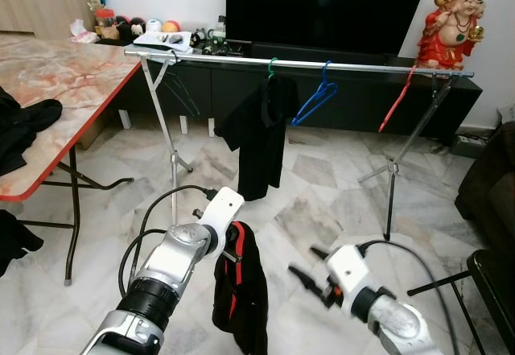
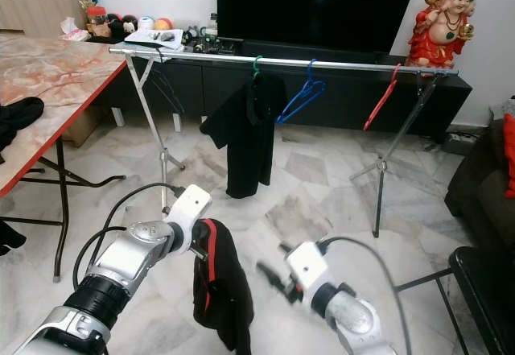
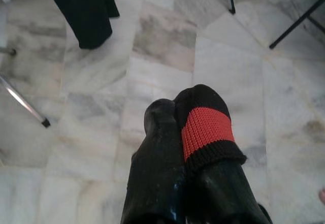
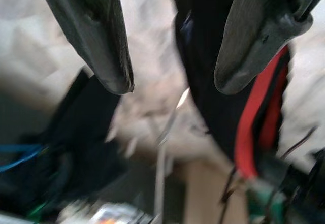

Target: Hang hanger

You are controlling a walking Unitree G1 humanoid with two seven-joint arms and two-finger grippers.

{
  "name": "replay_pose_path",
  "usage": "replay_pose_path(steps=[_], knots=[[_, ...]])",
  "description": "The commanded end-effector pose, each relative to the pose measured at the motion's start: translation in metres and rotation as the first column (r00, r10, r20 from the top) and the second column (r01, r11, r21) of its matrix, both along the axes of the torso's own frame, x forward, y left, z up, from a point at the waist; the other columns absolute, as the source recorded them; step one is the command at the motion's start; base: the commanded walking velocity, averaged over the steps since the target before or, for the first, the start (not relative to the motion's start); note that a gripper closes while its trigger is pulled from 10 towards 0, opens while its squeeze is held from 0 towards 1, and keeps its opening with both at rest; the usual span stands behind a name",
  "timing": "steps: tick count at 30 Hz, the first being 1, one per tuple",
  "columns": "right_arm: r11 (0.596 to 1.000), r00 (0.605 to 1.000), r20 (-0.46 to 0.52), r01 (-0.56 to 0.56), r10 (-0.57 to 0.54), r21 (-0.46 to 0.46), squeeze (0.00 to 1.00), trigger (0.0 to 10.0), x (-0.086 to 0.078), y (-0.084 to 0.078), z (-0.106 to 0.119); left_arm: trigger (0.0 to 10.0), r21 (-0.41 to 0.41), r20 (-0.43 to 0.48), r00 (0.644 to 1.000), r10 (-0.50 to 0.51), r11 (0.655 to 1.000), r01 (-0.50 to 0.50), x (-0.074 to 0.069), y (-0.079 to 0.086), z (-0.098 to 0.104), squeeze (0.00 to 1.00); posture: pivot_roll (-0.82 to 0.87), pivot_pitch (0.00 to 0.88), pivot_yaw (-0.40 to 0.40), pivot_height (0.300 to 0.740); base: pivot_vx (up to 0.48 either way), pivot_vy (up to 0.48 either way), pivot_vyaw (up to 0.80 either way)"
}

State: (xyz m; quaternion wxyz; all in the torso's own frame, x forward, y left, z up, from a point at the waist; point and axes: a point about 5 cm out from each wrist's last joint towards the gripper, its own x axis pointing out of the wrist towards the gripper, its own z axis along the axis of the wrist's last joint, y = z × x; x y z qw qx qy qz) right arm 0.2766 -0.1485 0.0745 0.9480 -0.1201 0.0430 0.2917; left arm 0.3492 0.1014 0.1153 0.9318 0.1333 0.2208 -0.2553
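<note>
The clothes rail runs across the room, and everything is placed from it. A shirt hangs from it near the middle, with two bare hangers to the right of the shirt. Behind the rail stands the TV cabinet, with a statue on its right end. Left of the rail is the table. In front of the rail, nearer the robot, the left gripper holds a garment above the floor, and the right gripper is just right of that garment.

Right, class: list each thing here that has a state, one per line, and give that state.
Left end effector: shut on black and red garment, which dangles above the floor.
Right end effector: open, holding nothing.
Black shirt: hanging on the rail.
Blue hanger: on the rail, bare.
Red hanger: on the rail, bare.
</note>
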Motion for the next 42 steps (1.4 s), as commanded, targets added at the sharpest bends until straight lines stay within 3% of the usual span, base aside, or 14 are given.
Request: replay_pose_path(steps=[1, 3, 5, 6, 7, 8, 18, 22, 23, 26, 30, 33, 36, 42], knots=[[0.997, 0.992, 0.1, 0.076, -0.076, 0.002, 0.0, 10.0, -0.001, -0.001, 0.012, 0.0, -0.002, 0.031, 1.0, 0.0, 1.0, 0.0, -0.001, -0.005, 0.008, 0.0, 0.07, 0.016, -0.024, 0.74, 0.0, 0.0, 0.0], [0.996, 0.984, 0.156, 0.092, -0.089, -0.007, 0.0, 10.0, -0.005, 0.004, 0.017, 0.0, -0.006, 0.035, 0.999, 0.007, 1.0, -0.007, -0.004, -0.007, 0.01, 0.0, 0.07, 0.013, -0.023, 0.74, 0.0, 0.0, 0.0], [0.993, 0.978, 0.202, 0.065, -0.044, -0.101, 0.0, 10.0, -0.016, 0.012, 0.016, 0.0, -0.019, 0.053, 0.998, 0.037, 0.999, -0.036, -0.003, -0.01, 0.013, 0.0, 0.07, 0.005, -0.016, 0.74, 0.0, 0.0, 0.0], [0.987, 0.974, 0.227, 0.057, -0.021, -0.152, 0.0, 10.0, -0.022, 0.015, 0.014, 3.8, -0.037, 0.075, 0.995, 0.061, 0.998, -0.058, -0.001, -0.012, 0.016, 0.0, 0.07, 0.003, -0.014, 0.74, 0.0, 0.0, 0.0], [0.987, 0.974, 0.227, 0.057, -0.021, -0.152, 0.0, 10.0, -0.022, 0.015, 0.014, 3.8, -0.037, 0.075, 0.995, 0.061, 0.998, -0.058, -0.001, -0.012, 0.016, 0.0, 0.07, 0.003, -0.014, 0.74, 0.0, 0.0, 0.0], [0.98, 0.966, 0.256, 0.088, -0.039, -0.181, 0.0, 10.0, -0.024, 0.013, 0.012, 10.0, -0.061, 0.096, 0.992, 0.077, 0.996, -0.071, 0.0, -0.016, 0.022, 0.0, 0.06, 0.002, -0.012, 0.74, 0.0, 0.0, 0.0], [0.968, 0.952, 0.28, 0.18, -0.126, -0.176, 0.0, 10.0, -0.02, 0.004, -0.005, 10.0, -0.186, 0.126, 0.99, 0.069, 0.981, -0.045, -0.001, -0.039, 0.042, 0.0, 0.08, 0.004, -0.018, 0.74, 0.0, 0.0, 0.0], [0.968, 0.953, 0.232, 0.224, -0.194, -0.111, 0.0, 10.0, -0.019, 0.004, -0.015, 10.0, -0.213, 0.117, 0.993, 0.012, 0.977, 0.013, -0.006, -0.055, 0.045, 0.0, 0.09, 0.003, -0.019, 0.74, 0.0, 0.0, 0.0], [0.966, 0.951, 0.189, 0.256, -0.245, -0.037, 0.0, 10.0, -0.018, 0.005, -0.017, 10.0, -0.228, 0.117, 0.993, -0.03, 0.972, 0.057, -0.009, -0.066, 0.047, 0.0, 0.1, 0.0, -0.015, 0.74, 0.0, 0.0, 0.0], [0.964, 0.949, 0.181, 0.264, -0.256, -0.021, 0.0, 10.0, -0.018, 0.005, -0.018, 10.0, -0.232, 0.117, 0.992, -0.038, 0.971, 0.065, -0.01, -0.068, 0.048, 0.0, 0.1, 0.0, -0.015, 0.74, 0.0, 0.0, 0.0], [0.977, 0.978, 0.078, 0.184, -0.193, 0.107, 0.0, 10.0, -0.015, 0.02, -0.024, 10.0, -0.269, 0.091, 0.991, -0.101, 0.955, 0.123, -0.02, -0.085, 0.046, 0.0, 0.1, 0.0, -0.003, 0.74, 0.0, 0.0, 0.0], [0.98, 0.991, 0.025, 0.129, -0.134, 0.149, 0.0, 10.0, -0.016, 0.026, -0.029, 10.0, -0.288, 0.094, 0.987, -0.13, 0.946, 0.152, -0.023, -0.092, 0.048, 0.0, 0.1, 0.0, -0.003, 0.74, 0.0, 0.0, 0.0], [0.986, 0.993, 0.037, 0.108, -0.113, 0.125, 0.0, 10.0, -0.013, 0.025, -0.029, 10.0, -0.295, 0.104, 0.983, -0.151, 0.939, 0.175, -0.024, -0.097, 0.053, 0.0, 0.1, 0.004, 0.003, 0.74, 0.0, 0.0, 0.0], [0.98, 0.969, 0.149, 0.198, -0.199, 0.023, 0.0, 10.0, -0.001, 0.015, -0.022, 10.0, -0.307, 0.106, 0.979, -0.173, 0.931, 0.198, -0.027, -0.101, 0.056, 0.0, 0.1, 0.014, 0.008, 0.74, 0.0, 0.0, 0.0]])
